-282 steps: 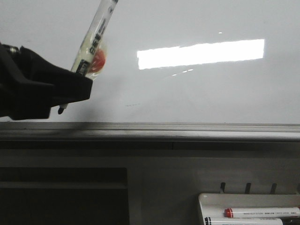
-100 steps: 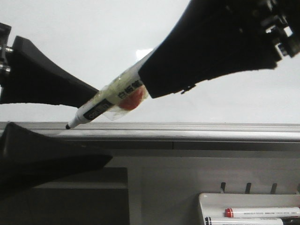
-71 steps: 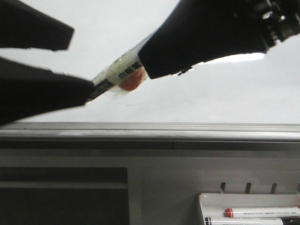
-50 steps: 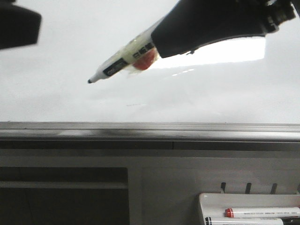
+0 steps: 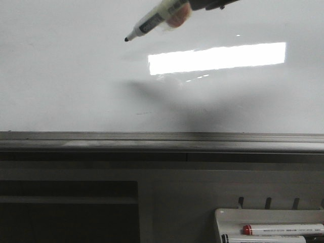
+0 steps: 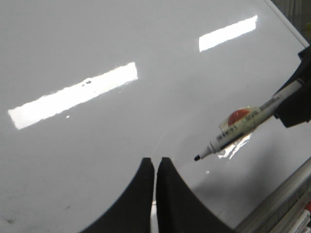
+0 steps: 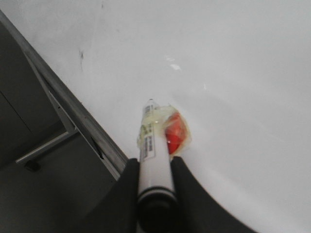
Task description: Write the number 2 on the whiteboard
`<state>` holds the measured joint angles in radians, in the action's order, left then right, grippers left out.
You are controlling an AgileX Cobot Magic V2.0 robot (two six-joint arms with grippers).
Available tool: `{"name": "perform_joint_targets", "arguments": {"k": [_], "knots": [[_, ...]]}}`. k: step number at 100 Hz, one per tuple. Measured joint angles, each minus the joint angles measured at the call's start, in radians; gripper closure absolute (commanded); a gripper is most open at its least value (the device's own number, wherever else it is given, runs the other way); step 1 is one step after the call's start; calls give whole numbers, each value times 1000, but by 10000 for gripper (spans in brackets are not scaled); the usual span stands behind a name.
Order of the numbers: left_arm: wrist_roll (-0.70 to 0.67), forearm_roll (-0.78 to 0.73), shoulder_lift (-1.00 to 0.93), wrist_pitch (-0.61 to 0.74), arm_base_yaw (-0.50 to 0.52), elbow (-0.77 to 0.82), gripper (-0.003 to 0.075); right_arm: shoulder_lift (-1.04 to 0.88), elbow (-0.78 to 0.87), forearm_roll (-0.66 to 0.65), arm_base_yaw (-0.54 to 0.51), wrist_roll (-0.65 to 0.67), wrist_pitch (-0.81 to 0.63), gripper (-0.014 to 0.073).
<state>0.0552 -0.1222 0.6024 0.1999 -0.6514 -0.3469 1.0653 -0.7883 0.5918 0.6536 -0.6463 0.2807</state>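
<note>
The whiteboard (image 5: 76,91), bare of any number 2, lies at seven o'clock from the marker (image 5: 152,21) clamped in the right gripper (image 7: 154,167), whose long axis slants that way; the left gripper (image 6: 155,170) is closed, empty.

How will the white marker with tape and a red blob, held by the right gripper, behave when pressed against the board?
The white marker looks rigid, so it probably won't flex. Its smooth round barrel may slip in the right gripper. On the glossy whiteboard, the tip likely glides easily.
</note>
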Motion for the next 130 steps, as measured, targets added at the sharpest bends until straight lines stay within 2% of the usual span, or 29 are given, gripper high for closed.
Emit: {"name": "perform_joint_targets", "arguments": {"k": [28,41,75,109,130], "knots": [[0,2,-1,23,2,0,741,4,0,3,0,0,7,664],[0,2,-1,23,2,0,741,26,0,54,0,0,9,664],[0,5,-1,23,2,0,741,72,-26,87,0,0,-13,664],[0,5,-1,23,2,0,741,162,-123,14,0,-1,21,664],[0,5,-1,23,2,0,741,169,-131,-17,0,-2,-49,664]]}}
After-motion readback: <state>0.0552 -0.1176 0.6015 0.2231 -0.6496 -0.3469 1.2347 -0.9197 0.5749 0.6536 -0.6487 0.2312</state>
